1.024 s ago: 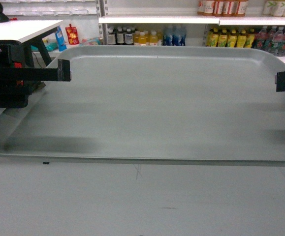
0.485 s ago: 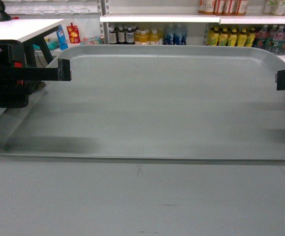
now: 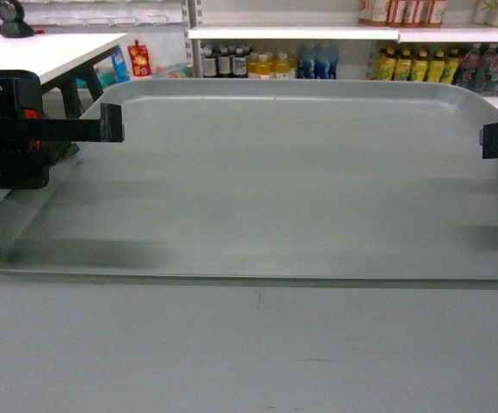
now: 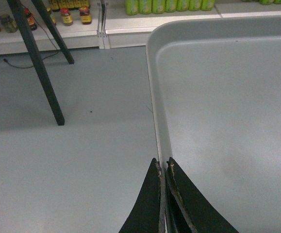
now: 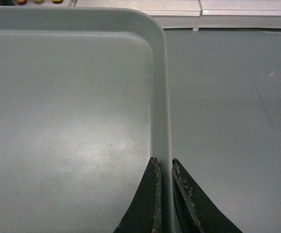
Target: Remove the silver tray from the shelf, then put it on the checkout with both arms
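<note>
The silver tray [image 3: 300,181] fills most of the head view, held level above the grey floor [image 3: 249,353]. My left gripper [image 3: 111,123] is shut on the rim of its left short edge. My right gripper [image 3: 492,140] is shut on the rim of its right short edge. In the left wrist view the black fingers [image 4: 152,204] pinch the thin rim of the tray [image 4: 227,97], one on each side. The right wrist view shows the same pinch by that gripper [image 5: 163,165] on the tray [image 5: 72,97]. The checkout [image 3: 51,47] stands at the far left, apart from the tray.
Store shelf boards [image 3: 292,33] with rows of bottles [image 3: 266,62] run across the back. The checkout's slanted black legs [image 4: 38,73] stand on the floor to the left of the tray. A cable [image 4: 28,62] lies on the floor by those legs.
The shelves and the checkout have slid a little to the right in the head view. The tray and both grippers keep their places in that view.
</note>
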